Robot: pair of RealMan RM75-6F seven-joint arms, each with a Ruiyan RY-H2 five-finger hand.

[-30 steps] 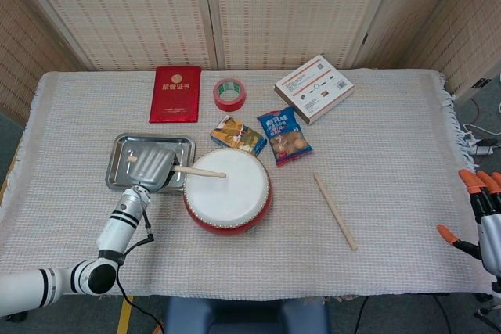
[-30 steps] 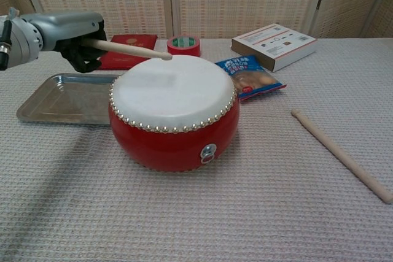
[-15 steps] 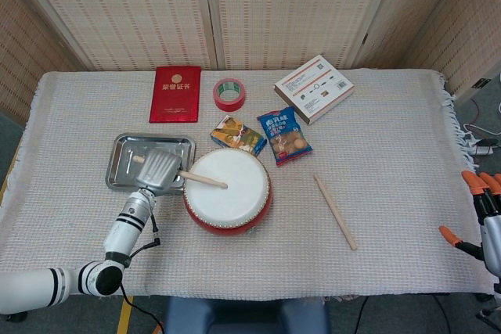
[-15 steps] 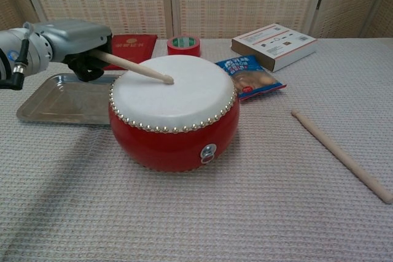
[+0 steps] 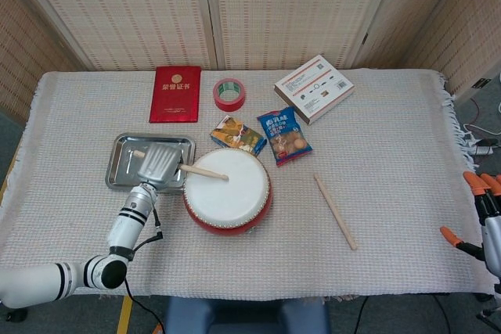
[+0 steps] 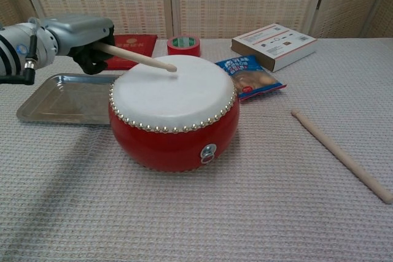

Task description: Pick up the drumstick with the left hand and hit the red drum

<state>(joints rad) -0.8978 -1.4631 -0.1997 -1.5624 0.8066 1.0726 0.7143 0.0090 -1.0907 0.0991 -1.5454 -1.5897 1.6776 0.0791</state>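
One pale wooden drumstick (image 6: 135, 57), gripped in the grey left hand (image 6: 83, 35), hangs just above the red, white-skinned drum (image 6: 174, 113); a short, centred downward flick would strike cleanly.

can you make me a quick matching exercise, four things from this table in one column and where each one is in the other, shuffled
Things
1. red booklet
2. loose drumstick
3. metal tray
4. held drumstick

Places
A. gripped by the left hand, tip over the red drum
B. on the cloth right of the drum
C. beside the tape roll
D. left of the drum

Pairs: 1-C, 2-B, 3-D, 4-A
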